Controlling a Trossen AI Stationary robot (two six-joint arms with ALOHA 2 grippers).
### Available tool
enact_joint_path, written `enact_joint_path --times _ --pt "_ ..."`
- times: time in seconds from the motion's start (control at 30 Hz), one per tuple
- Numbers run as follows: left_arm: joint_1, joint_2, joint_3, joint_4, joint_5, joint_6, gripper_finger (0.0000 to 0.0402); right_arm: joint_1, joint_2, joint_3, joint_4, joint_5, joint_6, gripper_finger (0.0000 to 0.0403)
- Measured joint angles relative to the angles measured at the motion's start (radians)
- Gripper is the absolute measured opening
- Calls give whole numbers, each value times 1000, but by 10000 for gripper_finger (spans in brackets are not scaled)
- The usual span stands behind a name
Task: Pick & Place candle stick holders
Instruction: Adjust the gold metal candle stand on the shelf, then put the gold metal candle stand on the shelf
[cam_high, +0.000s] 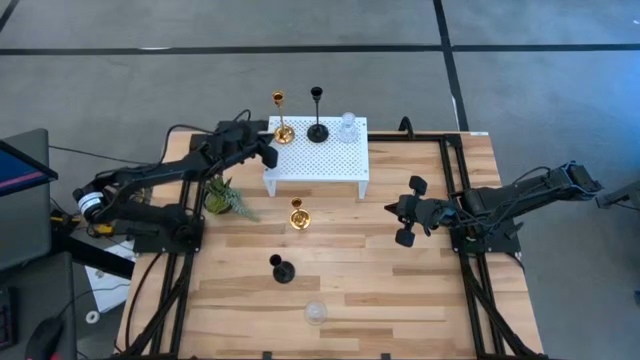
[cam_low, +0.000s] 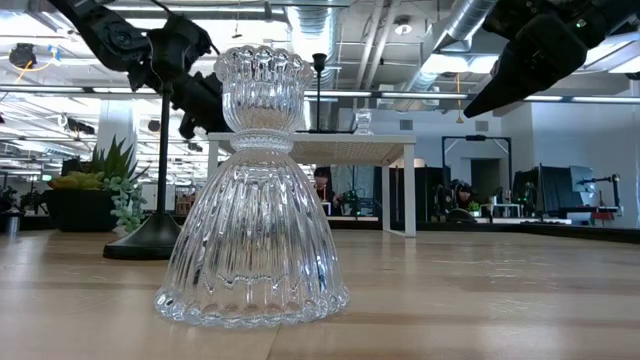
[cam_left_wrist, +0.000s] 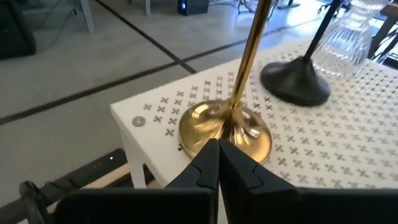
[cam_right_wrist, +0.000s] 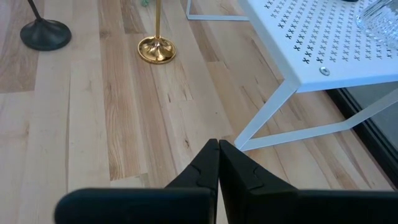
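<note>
From above, the left hand (cam_high: 268, 152) hangs by the gold candle stick holder (cam_high: 282, 132) on the white perforated stand (cam_high: 330, 165). Its wrist view shows closed, empty fingers (cam_left_wrist: 205, 168) (open them before gripping the stem). The right hand (cam_high: 408, 212) waits closed over the table (cam_high: 400, 300).

A pale wooden surface (cam_high: 400, 270) carries a white perforated stand (cam_high: 330, 160) at the middle of its far edge. Standing directly on the wood are a gold holder (cam_high: 297, 216) just in front of the stand, a black holder (cam_high: 282, 269) nearer the middle, and a glass holder (cam_high: 315, 313) close to the near edge. A green plant (cam_high: 226, 198) sits by the stand's left side.
</note>
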Motion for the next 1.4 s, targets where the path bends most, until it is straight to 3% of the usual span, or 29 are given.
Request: enact_joint_path --times 0.3,0.57,0.9,1.2,1.4 --pt "0 125 0 158 2 -23 2 0 1 0 -10 0 -1 0" --pt "0 124 0 180 3 -22 2 0 2 0 -37 26 -1 0" --pt "-58 -86 0 133 26 103 2 0 2 0 -38 24 1 0" --pt "-200 -319 0 -138 183 166 3 0 2 0 -37 24 0 0" --pt "-340 -411 -17 -211 199 200 3 2 2 0 -18 23 1 0"
